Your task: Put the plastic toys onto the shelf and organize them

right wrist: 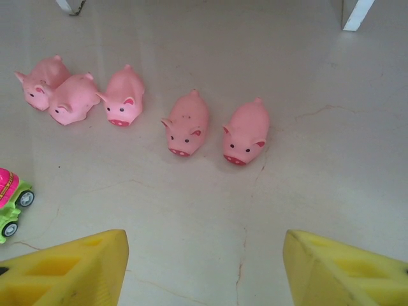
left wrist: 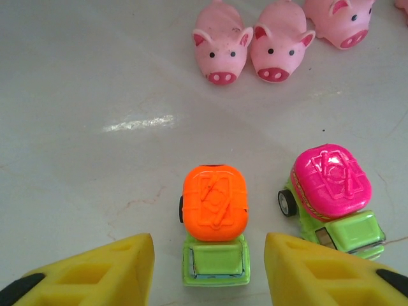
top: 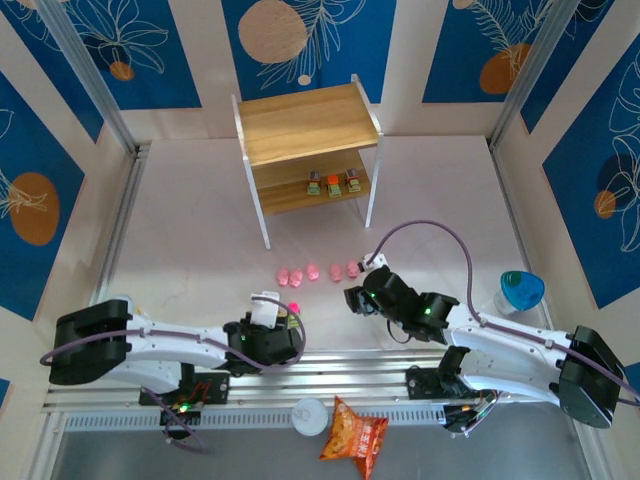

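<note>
Jaws of the left gripper (left wrist: 209,247) stand apart on either side of the orange-topped car (left wrist: 215,203), with the pink-topped car (left wrist: 331,182) just beside it. The right gripper (right wrist: 204,255) gapes wide over bare table (right wrist: 319,191). Beyond lie five pink pigs (right wrist: 186,122) in a row, and farther off the shelf (top: 310,125) carries three blocky toys (top: 333,185) on its lower board.

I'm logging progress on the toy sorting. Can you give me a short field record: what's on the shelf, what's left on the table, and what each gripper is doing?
shelf: three small toys on its lower tier
table: five pink pigs in a row; orange-topped truck and pink-topped truck side by side
left gripper: open, fingers either side of the orange-topped truck, not clamped
right gripper: open, holding nothing, low over the table near the pigs
near edge: orange snack bag
</note>
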